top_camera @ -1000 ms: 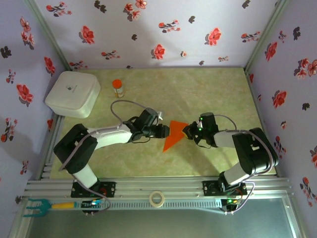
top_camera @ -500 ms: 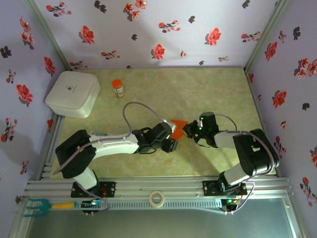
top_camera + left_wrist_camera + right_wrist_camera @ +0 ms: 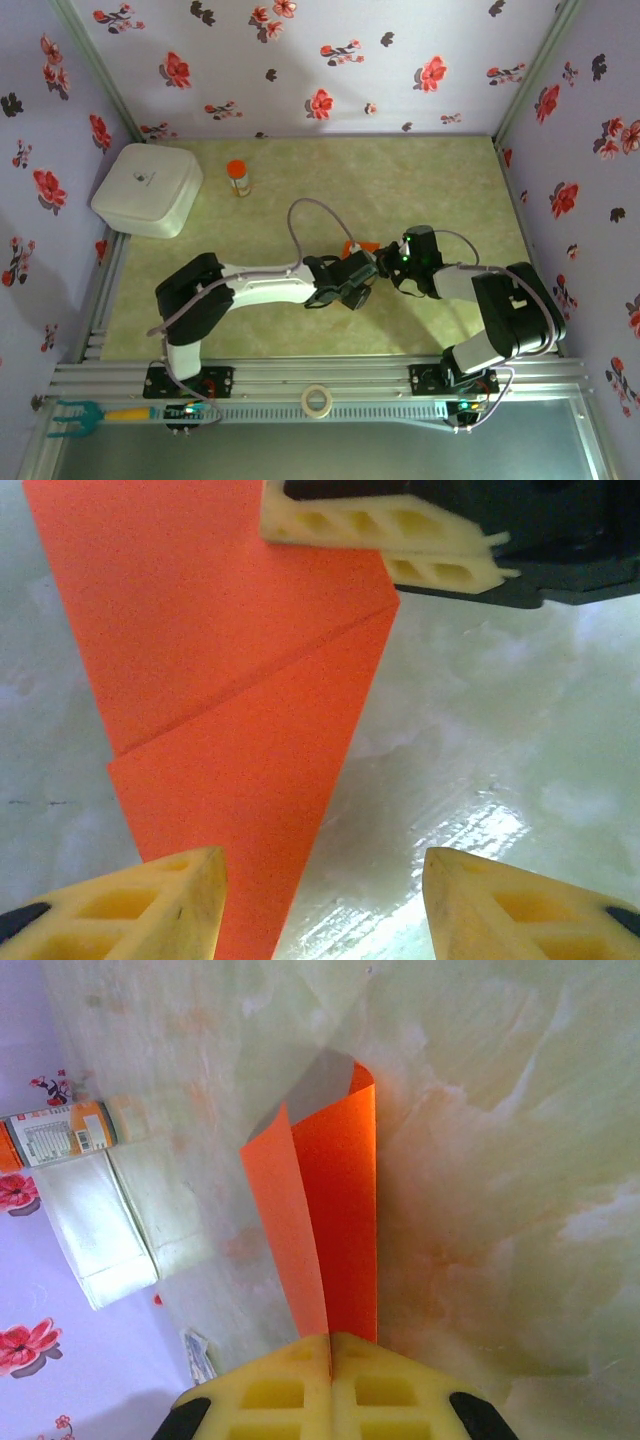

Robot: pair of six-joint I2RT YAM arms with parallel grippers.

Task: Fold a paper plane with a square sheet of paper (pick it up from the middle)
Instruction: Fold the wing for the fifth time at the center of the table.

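We look down on a counter (image 3: 440, 180) with a glossy, pale green-yellow marbled top, shut in on three sides by lilac walls (image 3: 300, 60) printed with red and dark flowers. An aluminium rail (image 3: 330, 375) runs along the near edge at 6 o'clock, where both arm bases sit. On the slotted strip just in front of it lie a roll of tape (image 3: 317, 400) at 6 o'clock and a teal fork-like tool (image 3: 80, 415) with a yellow handle toward 7 o'clock. A white square box (image 3: 146, 188) fills the counter's 10 o'clock corner. A small orange-capped bottle (image 3: 238, 177) stands upright near it, toward 11 o'clock.

The orange paper (image 3: 220, 680) is near the middle of the counter, just to its 3 o'clock side, between the two pincers. It is folded into a wedge with a slanting crease and narrows to a point. The right pincer (image 3: 330, 1345) is clamped on one end of it with its yellow fingers (image 3: 270, 1390) pressed together, and the paper extends away from them as two layers joined at a fold. The left pincer (image 3: 322, 880) stands open, fingers (image 3: 130, 900) well apart. The paper's narrow end runs just beside the 7 o'clock finger, and we cannot tell whether they touch. Bare counter shines in the gap toward the other finger. From above, the left arm covers most of the paper.
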